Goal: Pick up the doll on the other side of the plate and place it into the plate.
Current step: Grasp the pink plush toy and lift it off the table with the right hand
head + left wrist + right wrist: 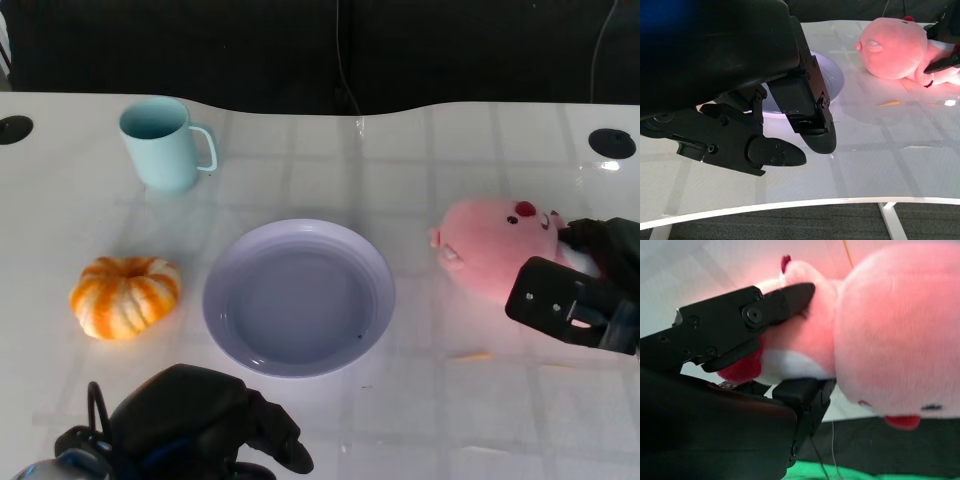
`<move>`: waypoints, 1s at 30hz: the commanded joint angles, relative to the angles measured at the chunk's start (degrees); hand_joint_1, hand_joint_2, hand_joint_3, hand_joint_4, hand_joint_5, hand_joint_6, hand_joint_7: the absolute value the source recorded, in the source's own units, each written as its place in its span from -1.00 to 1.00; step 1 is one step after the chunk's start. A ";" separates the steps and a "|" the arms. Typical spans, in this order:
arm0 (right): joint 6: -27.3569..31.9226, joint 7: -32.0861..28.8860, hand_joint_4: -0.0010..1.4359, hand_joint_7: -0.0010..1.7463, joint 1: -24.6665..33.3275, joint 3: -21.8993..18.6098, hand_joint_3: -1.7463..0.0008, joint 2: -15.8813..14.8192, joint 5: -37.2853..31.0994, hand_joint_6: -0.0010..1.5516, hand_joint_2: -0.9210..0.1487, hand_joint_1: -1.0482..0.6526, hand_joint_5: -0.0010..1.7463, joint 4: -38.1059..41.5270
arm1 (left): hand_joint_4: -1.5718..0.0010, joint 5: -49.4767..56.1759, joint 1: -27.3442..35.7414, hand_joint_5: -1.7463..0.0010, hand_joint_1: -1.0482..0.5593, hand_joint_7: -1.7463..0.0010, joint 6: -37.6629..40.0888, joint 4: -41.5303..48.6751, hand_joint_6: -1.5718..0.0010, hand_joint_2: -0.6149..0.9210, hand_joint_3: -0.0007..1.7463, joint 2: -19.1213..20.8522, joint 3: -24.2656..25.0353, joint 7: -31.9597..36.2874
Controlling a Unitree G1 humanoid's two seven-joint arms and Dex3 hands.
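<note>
The pink plush doll (495, 258) lies on its side on the white table (440, 420), to the right of the plate in the head view and clear of its rim. Its head, with a red nose and a small ear, points toward the plate; its body extends to the right edge of the picture.

The right hand (580, 290) is closing around the doll's body. In the right wrist view one black finger (740, 322) lies across the pink body above a red and white patch, and another finger part is on the opposite side, so the doll (890, 335) is between them but not yet pinched. In the left wrist view the doll (895, 47) rests on the table surface.

The lavender plate (225, 300) sits at the centre of the table, with nothing in it. The left hand (205, 420) is at the near edge of the table, in front of the plate; in the left wrist view its fingers (812, 127) are apart and hold nothing, above the table.

An orange and white pumpkin (125, 295) lies left of the plate, near but not touching it. A light blue mug (160, 143) stands upright beyond the pumpkin, handle turned to the right, well apart from the plate.
</note>
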 commanded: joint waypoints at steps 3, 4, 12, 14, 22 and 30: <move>-1.52 -1.02 0.11 -0.86 0.37 1.78 0.79 -1.13 -0.43 0.56 -1.00 -0.12 0.27 1.40 | 0.03 0.16 -0.51 -0.45 0.01 0.98 0.62 -0.12 -0.41 1.00 -0.72 0.67 0.13 -0.73; -1.47 -0.67 0.13 -0.87 0.25 1.86 0.80 -1.21 -0.22 0.54 -1.00 -0.12 0.21 1.15 | 0.04 0.09 -0.46 -0.50 0.01 0.98 0.54 -0.12 -0.42 1.00 -0.71 0.68 0.15 -0.64; -2.67 -1.78 0.07 0.22 -0.81 0.34 0.28 -1.06 2.04 0.15 -0.56 -0.08 0.87 -1.65 | 0.03 0.17 -0.28 -0.44 0.02 0.98 0.16 -0.48 -0.42 1.00 -0.72 1.02 0.30 -0.47; -2.33 -1.17 0.10 0.46 -1.09 -1.00 -0.10 -0.74 3.78 0.07 -0.28 -0.07 0.95 -3.17 | 0.01 -0.07 -0.33 -0.46 0.02 0.98 0.06 -0.32 -0.42 1.00 -0.73 0.93 0.34 -0.34; -0.63 3.42 0.27 1.00 -0.13 -5.21 -0.59 -0.07 9.34 -0.03 0.08 -0.04 1.00 -14.30 | 0.00 -0.20 0.19 -0.48 0.03 0.98 -0.51 -0.51 -0.43 1.00 -0.74 1.14 0.58 0.04; 3.63 10.76 0.30 1.00 3.33 -8.42 -0.61 5.21 17.12 -0.04 0.16 0.05 1.00 -31.98 | 0.00 0.41 1.02 -0.42 0.02 0.98 1.86 -3.59 -0.42 1.00 -0.72 0.80 0.08 -1.89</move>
